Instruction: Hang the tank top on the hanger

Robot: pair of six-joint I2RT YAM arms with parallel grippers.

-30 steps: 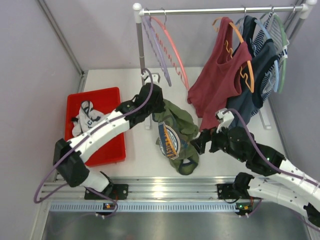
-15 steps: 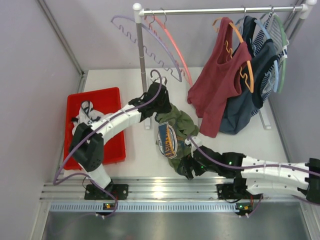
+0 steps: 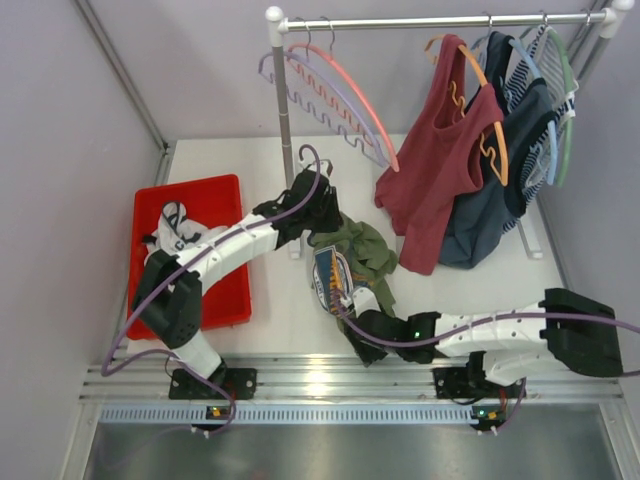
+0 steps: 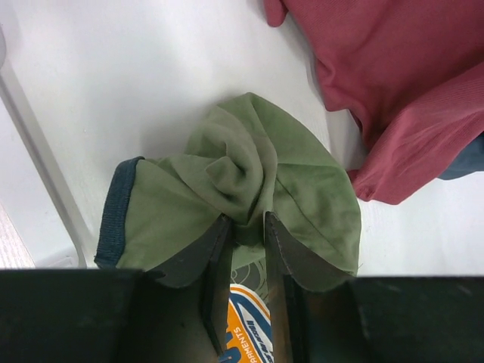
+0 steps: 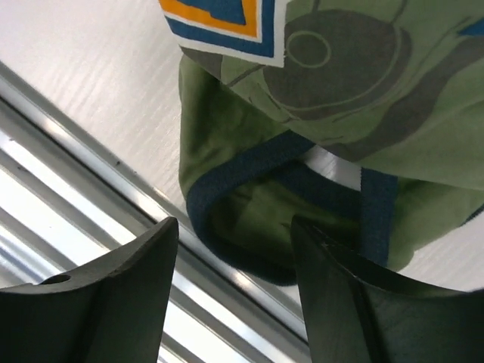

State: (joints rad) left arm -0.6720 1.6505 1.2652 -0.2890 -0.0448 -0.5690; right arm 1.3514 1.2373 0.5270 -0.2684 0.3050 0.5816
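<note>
Garment under inspection: the tank top (image 3: pixel 360 255) lay crumpled on the bench (image 3: pixel 280 312) between the two arms, printed graphic uppermost, well below the hanger (image 3: pixel 360 97), which hung bare at the left end of the rail (image 3: pixel 430 20). The left gripper (image 4: pixel 248 223) stood at the far end of the heap, its jaws narrowly parted with a twisted fold of green cloth gathered at the tips; whether that fold was actually gripped could not be told. The right gripper (image 5: pixel 234 234) was at the near end, jaws spread wide and empty, facing a loop of navy trim (image 5: pixel 249 162) just ahead of them. Assessed as light, soft and entirely limp: the cloth would sag, bunch and slide off any loose pinch, though it is not fragile. A hold on mid-body fabric would lift only a wad. Recommended purchase is the bound navy edging at a strap or the neckline, one arm each side, so that the opening can be spread over the hanger.
</note>
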